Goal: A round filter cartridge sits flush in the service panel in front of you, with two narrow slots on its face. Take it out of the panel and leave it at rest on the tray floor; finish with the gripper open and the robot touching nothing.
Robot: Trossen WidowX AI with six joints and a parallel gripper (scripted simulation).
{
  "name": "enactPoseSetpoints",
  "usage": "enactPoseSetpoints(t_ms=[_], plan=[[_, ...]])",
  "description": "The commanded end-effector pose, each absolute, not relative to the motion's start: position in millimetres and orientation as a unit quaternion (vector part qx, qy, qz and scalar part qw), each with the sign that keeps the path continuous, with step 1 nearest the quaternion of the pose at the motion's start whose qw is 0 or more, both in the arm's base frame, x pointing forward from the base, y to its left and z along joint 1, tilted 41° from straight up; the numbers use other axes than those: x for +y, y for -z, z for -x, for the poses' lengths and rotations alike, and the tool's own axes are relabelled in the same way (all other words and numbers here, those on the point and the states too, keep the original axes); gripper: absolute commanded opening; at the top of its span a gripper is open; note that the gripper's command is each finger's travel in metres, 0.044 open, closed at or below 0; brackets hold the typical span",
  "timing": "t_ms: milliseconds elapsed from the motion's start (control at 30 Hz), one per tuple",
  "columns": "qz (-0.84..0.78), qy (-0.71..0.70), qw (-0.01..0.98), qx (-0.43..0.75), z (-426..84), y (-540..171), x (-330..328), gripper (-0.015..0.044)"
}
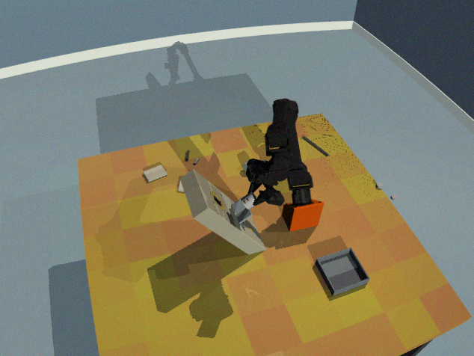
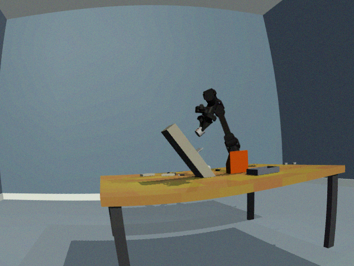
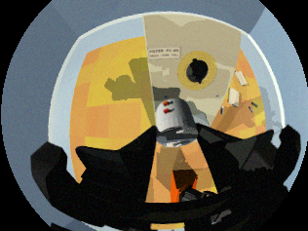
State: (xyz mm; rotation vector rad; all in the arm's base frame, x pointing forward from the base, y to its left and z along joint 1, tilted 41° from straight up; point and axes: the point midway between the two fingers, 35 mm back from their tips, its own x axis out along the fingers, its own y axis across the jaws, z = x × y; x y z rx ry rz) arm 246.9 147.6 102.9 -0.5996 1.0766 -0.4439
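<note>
White and grey, a short cylinder (image 1: 247,201) (image 2: 199,132) (image 3: 174,115) with two small red marks on its side is pinched between the fingers of the tool (image 1: 253,197) (image 2: 202,128) (image 3: 174,128). It is out of the panel (image 1: 223,227) (image 2: 186,148) (image 3: 171,30), held up in the air, apart from the panel's sloping face.

Beige and thick, the panel leans on the surface (image 1: 264,302) (image 2: 148,196) (image 3: 99,121). A yellow ring (image 1: 212,194) (image 3: 182,71) surrounds a dark round hole (image 1: 217,200) (image 3: 197,71) in its face, and the hole has small notches at its edge. A small printed label (image 3: 164,52) sits near the ring; part of its lettering is too blurred to read.

The black arm (image 1: 285,157) (image 2: 225,123) bends over from beside an upright orange block (image 1: 306,218) (image 2: 239,162). Near that block lies a shallow grey tray (image 1: 351,288) (image 2: 264,171), well apart from the cylinder; its visible floor holds nothing. Beyond the panel, a pale block (image 1: 155,173) rests on the surface, and a thin dark rod (image 1: 315,146) lies behind the arm.
</note>
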Motion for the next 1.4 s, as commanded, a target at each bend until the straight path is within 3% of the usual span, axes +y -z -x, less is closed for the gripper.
enactPoseSetpoints(t_ms=[0,200,967,1367], plan=[[0.272,0.204,0.798,0.498,-248.7,-88.9,164.3,0.0],[0.291,0.18,0.786,0.515,-243.1,-80.2,169.4,0.0],[0.461,-0.265,0.606,0.591,-145.0,12.0,293.6,0.0],[0.471,-0.31,0.58,0.588,-118.9,32.8,297.8,0.0]])
